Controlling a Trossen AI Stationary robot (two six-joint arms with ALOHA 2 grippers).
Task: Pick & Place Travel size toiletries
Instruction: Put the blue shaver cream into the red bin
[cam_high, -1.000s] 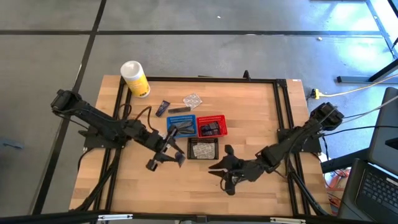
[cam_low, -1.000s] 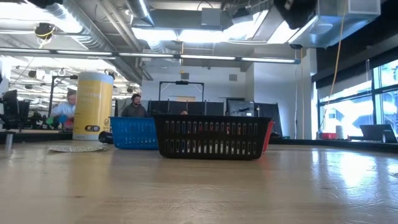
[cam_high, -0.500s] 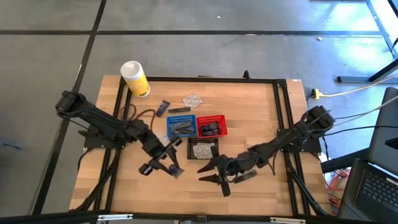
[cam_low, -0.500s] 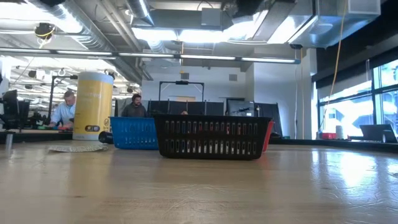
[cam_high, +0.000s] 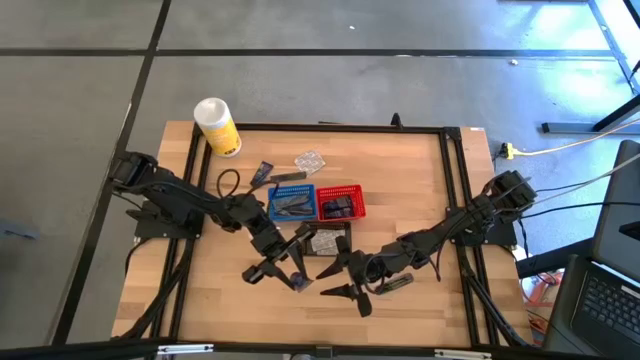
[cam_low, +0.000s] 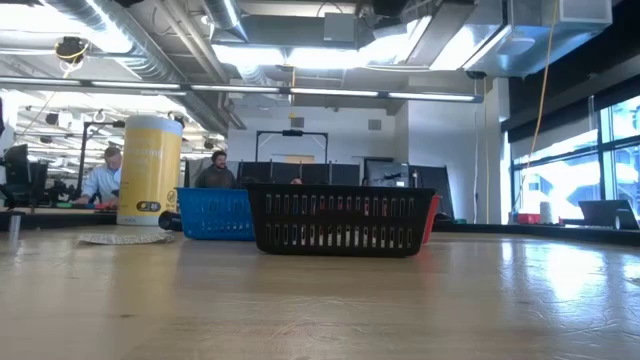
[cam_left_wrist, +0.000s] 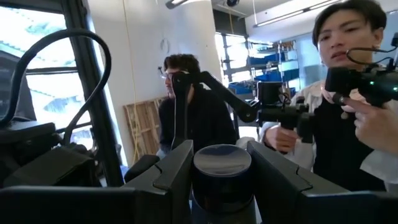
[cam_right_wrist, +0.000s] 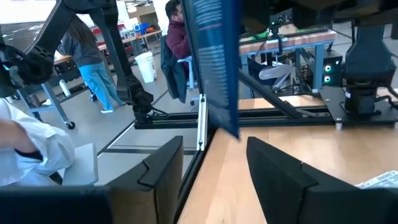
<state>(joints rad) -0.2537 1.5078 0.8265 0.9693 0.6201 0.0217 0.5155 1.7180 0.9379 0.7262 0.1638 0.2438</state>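
Note:
A dark navy tube (cam_right_wrist: 214, 62) is held above the table's near middle, with my left gripper (cam_high: 285, 270) shut on it. Its round cap end (cam_left_wrist: 222, 160) shows between my left fingers. My right gripper (cam_high: 338, 279) faces it from the table's right side, open, its fingers (cam_right_wrist: 158, 168) just short of the tube's lower end. On the table behind the baskets lie a navy sachet (cam_high: 262, 174), a grey tube (cam_high: 288, 177) and a clear packet (cam_high: 309, 160). My left gripper pinches the navy tube between its two fingers (cam_left_wrist: 177, 171), just below the round cap end (cam_left_wrist: 222, 186). The tube is lifted clear of the table. Its printed body (cam_right_wrist: 217, 93) stands nearly upright in front of my right gripper.
Blue (cam_high: 291, 203), red (cam_high: 341, 203) and black (cam_high: 327, 240) mesh baskets sit mid-table with small items inside. A white-and-yellow canister (cam_high: 217, 126) stands at the far left corner. People stand in the room beyond the table.
My left gripper has carried the navy tube toward the table's right and near edge and turned its wrist. My right gripper has moved toward the table's left, to meet the left one, and has opened.

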